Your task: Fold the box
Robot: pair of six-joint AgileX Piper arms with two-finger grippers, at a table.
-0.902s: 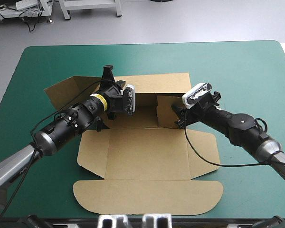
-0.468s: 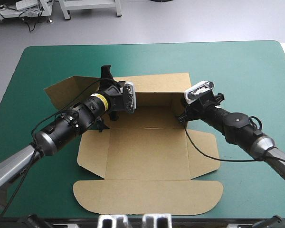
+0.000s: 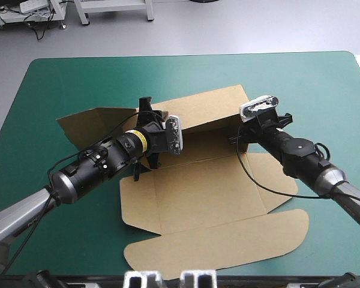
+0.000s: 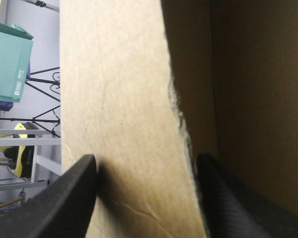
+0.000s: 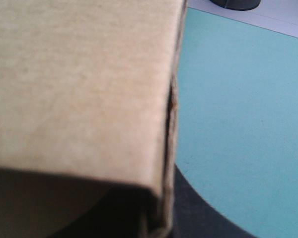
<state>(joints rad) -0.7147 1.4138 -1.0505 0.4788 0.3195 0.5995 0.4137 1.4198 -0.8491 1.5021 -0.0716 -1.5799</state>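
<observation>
Box: we see the brown box (image 3: pixel 198 192) mid-table on the teal-green table (image 3: pixel 54 78), lying askew, with its base flat.
Lid: the lid (image 3: pixel 228 246) lies flat toward the near edge.
Far wall: the far wall (image 3: pixel 210 105) is raised and leaning. A side flap (image 3: pixel 90 120) sticks out toward the table's left edge.
Left gripper: the left gripper (image 4: pixel 146 157) is spread, its black fingers (image 4: pixel 64 203) apart with board between them, at the wall's left end.
Right gripper: the right gripper (image 3: pixel 237 139) is at the wall's right corner. It grips the board's edge.
In the way: the left arm (image 3: pixel 96 168) crosses the base's left corner, and board fills part of both wrist views.
Hidden: we cannot see where flap and wall join.
</observation>
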